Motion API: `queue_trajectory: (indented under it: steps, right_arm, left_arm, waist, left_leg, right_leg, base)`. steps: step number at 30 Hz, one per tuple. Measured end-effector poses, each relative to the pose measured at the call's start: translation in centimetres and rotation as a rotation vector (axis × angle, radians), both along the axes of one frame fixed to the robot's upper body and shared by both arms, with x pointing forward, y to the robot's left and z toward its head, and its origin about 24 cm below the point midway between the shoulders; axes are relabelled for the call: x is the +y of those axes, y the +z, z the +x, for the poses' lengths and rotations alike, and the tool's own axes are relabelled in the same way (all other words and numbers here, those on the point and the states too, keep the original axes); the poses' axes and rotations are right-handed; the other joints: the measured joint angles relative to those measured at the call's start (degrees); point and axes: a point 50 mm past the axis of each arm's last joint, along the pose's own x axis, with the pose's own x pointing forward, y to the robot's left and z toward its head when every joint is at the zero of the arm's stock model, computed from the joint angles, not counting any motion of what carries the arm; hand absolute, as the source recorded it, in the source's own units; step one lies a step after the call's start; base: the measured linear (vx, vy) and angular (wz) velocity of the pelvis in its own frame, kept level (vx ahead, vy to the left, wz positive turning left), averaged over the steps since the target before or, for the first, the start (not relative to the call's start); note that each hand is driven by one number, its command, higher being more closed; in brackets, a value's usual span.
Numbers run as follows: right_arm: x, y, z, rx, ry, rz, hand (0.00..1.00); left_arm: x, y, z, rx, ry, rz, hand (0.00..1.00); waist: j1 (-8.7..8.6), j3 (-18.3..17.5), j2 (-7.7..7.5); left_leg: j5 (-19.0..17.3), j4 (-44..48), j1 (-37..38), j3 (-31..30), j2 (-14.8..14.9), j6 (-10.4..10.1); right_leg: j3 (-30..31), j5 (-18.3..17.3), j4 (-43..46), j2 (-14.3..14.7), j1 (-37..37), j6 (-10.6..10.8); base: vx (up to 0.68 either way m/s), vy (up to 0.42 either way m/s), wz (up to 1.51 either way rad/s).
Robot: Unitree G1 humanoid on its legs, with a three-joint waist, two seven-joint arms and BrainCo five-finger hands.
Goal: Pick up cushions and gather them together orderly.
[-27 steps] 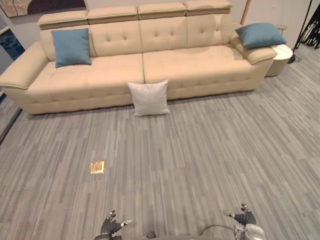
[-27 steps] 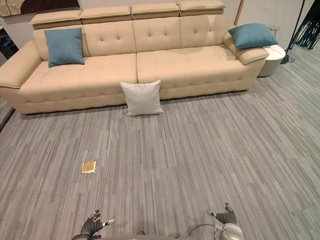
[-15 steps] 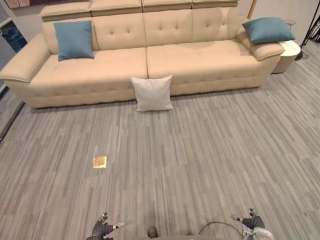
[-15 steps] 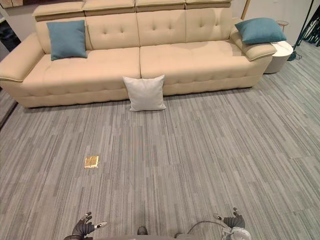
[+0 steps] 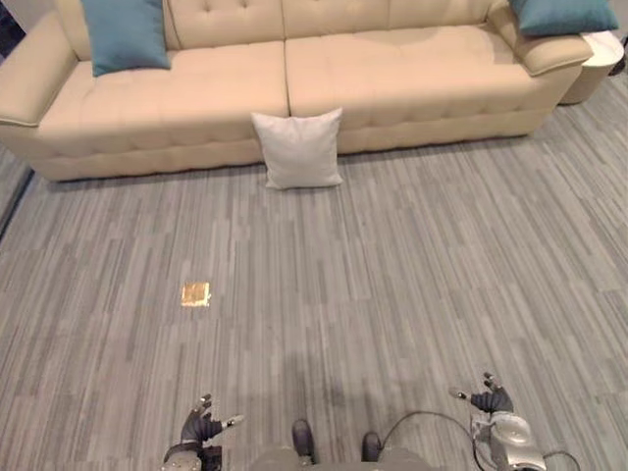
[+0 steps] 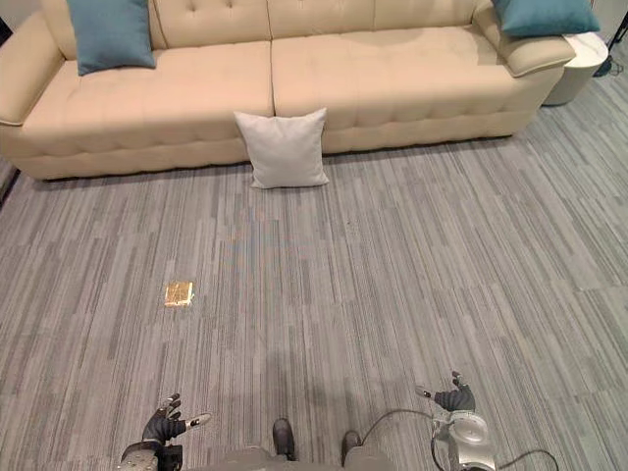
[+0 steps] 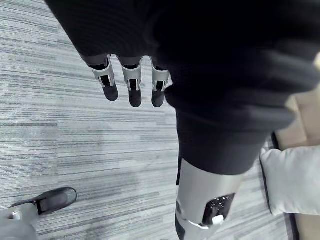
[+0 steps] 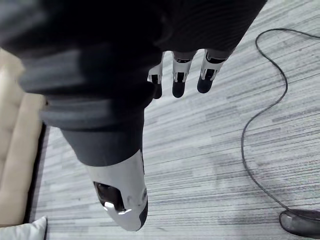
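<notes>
step up to the square white fabric cushion [image 5: 297, 148] at the front edge of the beige tufted sofa [image 5: 412, 93] (left hand [image 5: 201, 429], right hand [image 5: 488, 400]: open, empty); grip both sides.

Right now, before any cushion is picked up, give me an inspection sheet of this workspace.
Surface: grey striped floor; beige sofa behind it.
Job's things: white cushion on the floor, leaning on the sofa front; left blue cushion on the seat against the backrest; right blue cushion on the armrest.
Clutter: small gold square on the floor.
Hands: left hand and right hand low, open, empty.
Cables: nothing seen near the cushions.
Surroundings: white side table past the sofa's right end.
</notes>
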Motion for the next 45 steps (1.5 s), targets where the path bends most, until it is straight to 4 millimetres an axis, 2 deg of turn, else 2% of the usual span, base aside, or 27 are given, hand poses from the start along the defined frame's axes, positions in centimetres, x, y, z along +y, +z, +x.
queue_trajectory:
  steps: [2,5,7,10,13,15,16,17,18,19,20,21,23,27,28,29,30,31,34,35,36,38,39,40,42,43,45]
  right_arm:
    - [0.1,-0.1,0.0,-0.002,-0.01,0.009,0.0]
    - [1.3,-0.5,0.0,0.01,0.018,0.032,0.0]
    - [1.9,-0.6,0.1,0.013,0.04,0.041,0.0]
    - [1.6,0.4,1.3,-0.039,0.077,0.01,0.0]
    - [1.1,1.2,1.8,-0.081,0.08,-0.009,0.0]
    - [1.0,1.0,0.9,-0.066,0.08,-0.011,0.0]
    - [1.3,1.3,1.7,-0.088,0.085,-0.004,0.0]
    - [1.4,1.4,1.9,-0.094,0.088,-0.003,0.0]
    - [1.6,1.6,2.2,-0.109,0.097,-0.003,0.0]
    - [2.0,1.7,2.5,-0.118,0.118,-0.003,0.0]
    - [2.2,1.7,2.6,-0.123,0.125,-0.001,0.0]
    - [2.8,1.7,2.7,-0.137,0.13,0.009,0.0]
    - [3.7,2.1,3.1,-0.181,0.121,0.023,0.0]
    - [4.2,3.1,4.1,-0.247,0.119,0.034,0.0]
    - [4.1,3.0,4.0,-0.247,0.11,0.04,0.0]
    - [3.8,2.7,3.6,-0.236,0.079,0.048,0.0]
    - [3.5,2.3,3.2,-0.216,0.066,0.05,0.0]
    - [3.8,1.5,2.7,-0.172,0.055,0.07,0.0]
    - [3.7,1.1,2.3,-0.153,0.05,0.073,0.0]
    - [4.0,1.0,2.3,-0.149,0.052,0.079,0.0]
    - [4.4,1.0,2.5,-0.151,0.067,0.081,0.0]
    - [4.9,0.7,2.4,-0.13,0.096,0.078,0.0]
    - [5.4,0.5,2.4,-0.117,0.124,0.081,0.0]
    - [5.6,0.5,2.4,-0.116,0.134,0.082,0.0]
    - [5.6,0.5,2.4,-0.115,0.14,0.076,0.0]
    - [5.5,0.4,2.3,-0.112,0.139,0.075,0.0]
    - [5.4,0.1,1.8,-0.09,0.134,0.075,0.0]
  left_arm:
    - [-0.2,0.6,0.9,-0.05,0.012,-0.014,0.0]
    - [0.2,1.0,1.3,-0.074,0.018,0.003,0.0]
    - [0.4,1.3,1.7,-0.085,0.016,0.013,0.0]
    - [0.3,1.9,3.4,-0.127,0.013,0.021,0.0]
    - [0.0,2.6,5.0,-0.176,0.0,0.015,0.0]
    - [-0.5,2.2,4.8,-0.167,-0.001,0.001,0.0]
    - [-0.8,2.1,4.8,-0.166,0.0,-0.01,0.0]
    - [-0.9,2.1,4.9,-0.167,-0.001,-0.012,0.0]
    - [-1.3,1.9,4.7,-0.163,0.005,-0.027,0.0]
    - [-1.6,1.6,3.9,-0.148,0.028,-0.042,0.0]
    - [-1.6,1.4,3.6,-0.143,0.039,-0.045,0.0]
    - [-1.4,1.5,3.5,-0.144,0.048,-0.043,0.0]
    - [-1.3,1.9,4.0,-0.172,0.046,-0.041,0.0]
    - [-1.6,2.3,4.4,-0.195,0.035,-0.042,0.0]
    - [-1.7,2.3,4.5,-0.194,0.026,-0.046,0.0]
    - [-2.0,2.0,4.2,-0.184,0.019,-0.054,0.0]
    - [-2.1,1.8,3.8,-0.172,0.02,-0.057,0.0]
    - [-2.1,1.3,3.5,-0.141,0.022,-0.058,0.0]
    - [-2.0,1.1,3.1,-0.12,0.02,-0.05,0.0]
    - [-1.9,0.8,2.5,-0.106,0.033,-0.053,0.0]
    - [-1.9,0.6,2.0,-0.086,0.036,-0.055,0.0]
    - [-1.8,0.5,1.8,-0.073,0.035,-0.051,0.0]
    - [-1.7,0.4,1.7,-0.066,0.03,-0.044,0.0]
    - [-1.5,0.4,1.7,-0.062,0.03,-0.037,0.0]
    - [-1.0,0.7,2.0,-0.071,0.027,-0.017,0.0]
    - [-1.0,0.7,2.2,-0.074,0.029,-0.015,0.0]
    - [-0.6,0.6,1.9,-0.063,0.032,-0.006,0.0]
  waist:
    - [0.09,0.3,0.57]
    - [-0.27,1.2,0.71]
    - [-0.31,2.1,0.87]
    - [-0.9,4.7,2.81]
    - [-2.76,6.0,3.02]
    - [-3.97,6.0,3.08]
    - [-3.57,5.7,4.1]
    - [-3.73,5.7,4.01]
    - [-3.4,5.9,3.83]
    - [-3.2,6.1,3.74]
    - [-3.01,6.3,3.36]
    - [-2.08,6.7,3.26]
    - [-0.31,7.3,1.85]
    - [2.1,7.2,1.5]
    - [2.71,7.6,0.7]
    - [3.02,7.3,0.74]
    - [3.15,6.9,1.2]
    - [2.75,5.9,-0.74]
    - [2.71,5.0,-1.56]
    - [3.01,4.9,-1.85]
    - [2.54,4.9,-1.78]
    - [2.07,5.0,-1.63]
    - [1.49,5.0,-1.53]
    - [1.12,5.1,-1.34]
    - [0.71,5.5,-0.68]
    - [0.41,5.5,-0.67]
    - [-1.64,5.2,-1.31]
  left_leg:
    - [-5.6,6.9,-2.9,0.4,0.3,1.2]
    - [-8.6,9.6,-1.3,0.0,0.2,2.5]
    - [-10.6,9.7,1.9,-0.2,0.2,2.6]
    - [-10.6,4.5,8.2,-2.1,1.2,1.9]
    - [-9.7,-0.4,13.5,-5.3,1.7,-1.5]
    - [-11.4,0.1,17.5,-7.1,2.4,-4.5]
    - [-9.6,4.9,15.4,-6.5,4.1,-8.6]
    - [-8.8,6.4,14.7,-6.4,4.1,-9.9]
    - [-2.9,16.2,11.1,-5.2,4.5,-10.6]
    - [5.2,30.0,6.5,-4.2,6.8,-9.3]
    - [5.5,37.0,4.1,-4.1,8.7,-8.3]
    - [2.7,48.1,0.2,-2.1,11.9,-4.7]
    - [-0.1,55.0,-6.8,1.1,14.9,-1.1]
    - [-3.6,43.3,-20.6,1.8,14.5,-0.5]
    - [-2.8,32.6,-22.5,0.8,11.8,-1.4]
    - [1.4,17.3,-21.6,-1.5,8.8,-4.9]
    - [7.3,11.7,-21.1,-2.8,8.2,-4.5]
    - [8.3,12.6,-20.4,-2.3,5.5,-0.9]
    - [0.6,20.8,-20.0,-1.3,3.7,2.7]
    - [-3.0,22.6,-17.5,0.2,3.7,3.4]
    - [-6.0,21.9,-12.5,0.8,3.0,3.6]
    - [-7.3,19.8,-6.7,1.6,2.8,3.8]
    - [-7.4,16.8,-1.7,1.9,2.8,3.8]
    - [-7.4,14.8,0.9,1.9,2.9,3.7]
    - [-7.4,8.6,8.4,2.3,3.5,3.3]
    - [-7.4,7.8,9.4,2.3,3.6,3.3]
    - [-7.9,6.0,12.8,1.4,4.4,1.7]
  right_leg:
    - [0.4,-4.0,10.6,-1.2,-5.1,3.8]
    - [-0.3,-4.0,31.4,-2.8,-13.8,5.1]
    - [-2.5,-6.6,37.3,-3.2,-17.7,2.9]
    - [-7.9,-7.6,30.7,-1.2,-22.9,0.9]
    - [-9.9,1.7,15.5,1.4,-28.3,-1.7]
    - [-9.5,12.4,14.7,1.9,-29.2,-7.3]
    - [-11.1,9.5,18.5,1.7,-29.9,-8.5]
    - [-11.0,8.8,18.9,1.5,-29.8,-8.4]
    - [-10.9,6.5,18.9,1.4,-27.2,-8.6]
    - [-10.5,5.1,15.7,2.0,-21.7,-8.5]
    - [-10.4,4.7,13.8,2.5,-18.5,-8.8]
    - [-9.6,4.6,10.6,3.6,-12.6,-9.0]
    - [-8.0,3.3,5.8,3.5,-4.4,-9.4]
    - [-6.0,-0.6,-0.4,2.1,3.7,-5.2]
    - [-5.4,-2.3,-0.8,0.3,5.8,-3.4]
    - [-4.9,-4.1,-1.4,-1.0,8.2,-1.9]
    - [-4.4,-5.2,-1.6,-0.9,9.1,-0.8]
    - [-3.2,-6.4,-1.4,-3.6,10.3,-0.5]
    - [0.3,-5.7,7.3,-6.6,9.2,1.1]
    - [2.5,-5.1,16.4,-7.8,7.1,4.5]
    - [4.5,-0.7,32.4,-8.9,1.6,11.5]
    - [4.6,-2.0,47.6,-9.3,-4.5,9.6]
    - [2.3,-3.9,53.3,-9.1,-8.8,5.7]
    - [0.6,-4.6,54.0,-8.8,-10.8,4.4]
    - [-3.8,-7.0,46.1,-6.5,-17.5,0.4]
    - [-4.6,-7.0,42.4,-5.8,-18.9,0.2]
    - [-5.2,-2.4,23.6,-2.4,-22.5,-0.7]
  base:
    - [0.11,0.143,-0.24]
    - [0.2,0.173,-0.04]
    - [0.3,0.136,0.05]
    - [0.5,0.082,0.31]
    - [0.55,-0.022,0.74]
    - [0.78,-0.126,0.62]
    - [0.57,-0.104,0.37]
    - [0.68,-0.165,0.04]
    - [0.71,-0.184,-0.01]
    - [0.71,-0.184,-0.09]
    - [0.67,-0.123,-0.22]
    - [0.51,-0.07,-0.23]
    - [0.7,-0.036,-0.25]
    - [0.56,0.119,-0.3]
    - [0.58,0.265,-0.22]
    - [0.61,0.293,-0.23]
    - [0.61,0.304,-0.17]
    - [0.49,0.233,0.03]
    - [0.67,0.304,-0.03]
    - [0.74,0.314,-0.39]
    - [0.6,0.224,-0.38]
    - [0.48,0.079,-0.26]
    - [0.49,0.011,-0.24]
    - [0.48,-0.011,-0.28]
    - [0.53,-0.052,-0.14]
    - [0.48,-0.121,0.15]
    - [0.49,-0.19,0.4]
